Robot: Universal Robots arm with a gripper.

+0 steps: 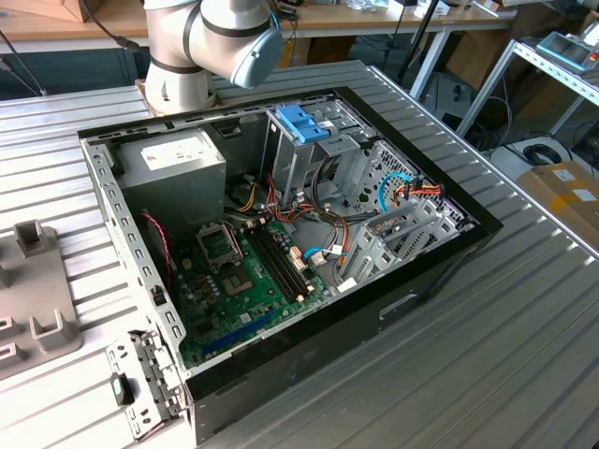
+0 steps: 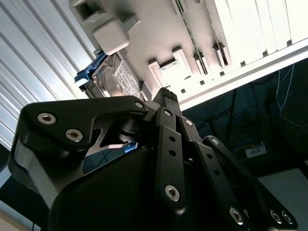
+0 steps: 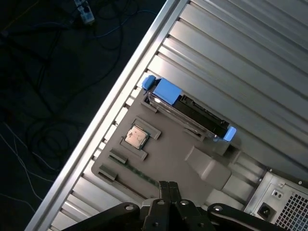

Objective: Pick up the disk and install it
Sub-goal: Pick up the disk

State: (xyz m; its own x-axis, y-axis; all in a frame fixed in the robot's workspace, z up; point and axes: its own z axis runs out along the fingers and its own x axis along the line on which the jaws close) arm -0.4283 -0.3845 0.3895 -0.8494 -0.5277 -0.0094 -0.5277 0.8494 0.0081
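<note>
The disk stands on its edge in a slot of a grey holder plate, with light-blue rails at both ends. In the second wrist view the disk shows its labelled metal face beyond the black finger links. My gripper hangs over the holder plate, apart from the disk, its two fingertips pressed together with nothing between them. The same shut tips point toward the plate in the second wrist view.
A small square processor chip lies on the holder plate near the table edge. The open computer case sits mid-table, with a silver drive cage and blue latch and a grey power-supply box. The holder plate lies at the exterior view's left.
</note>
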